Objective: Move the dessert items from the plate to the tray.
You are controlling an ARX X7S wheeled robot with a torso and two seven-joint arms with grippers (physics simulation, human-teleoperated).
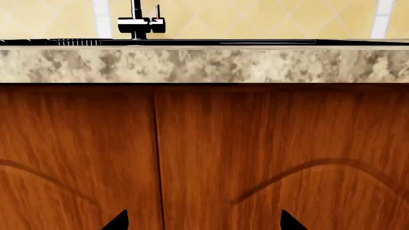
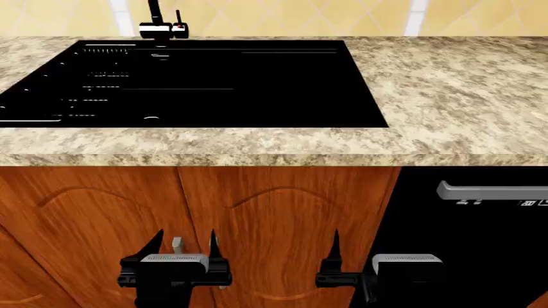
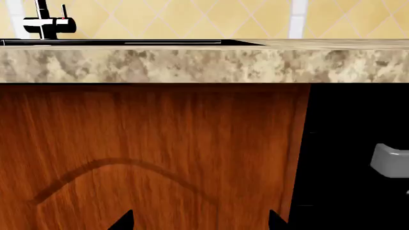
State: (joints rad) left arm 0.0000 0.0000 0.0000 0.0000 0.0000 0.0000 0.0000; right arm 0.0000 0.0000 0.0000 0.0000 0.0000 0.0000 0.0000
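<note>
1. Two tools, left tool (image 2: 182, 247) and right tool (image 2: 360, 256), hang low before the cabinet doors (image 2: 283, 224), both spread wide, holding nothing.
2. No cupcake, lollipop, plate or tray in any view; only the sink (image 2: 188, 83), faucet (image 2: 163, 25) and bare worktop (image 2: 453, 96).
3. Step: still searching. Next I'd turn the head or base to find the plate.

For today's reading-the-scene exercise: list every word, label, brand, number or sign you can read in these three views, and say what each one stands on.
No text can be read with confidence in any view.
Small pale marks sit under the handle on the black appliance front in the head view: too small and blurred to read.
The faucet, countertop and cabinet doors carry no lettering.
</note>
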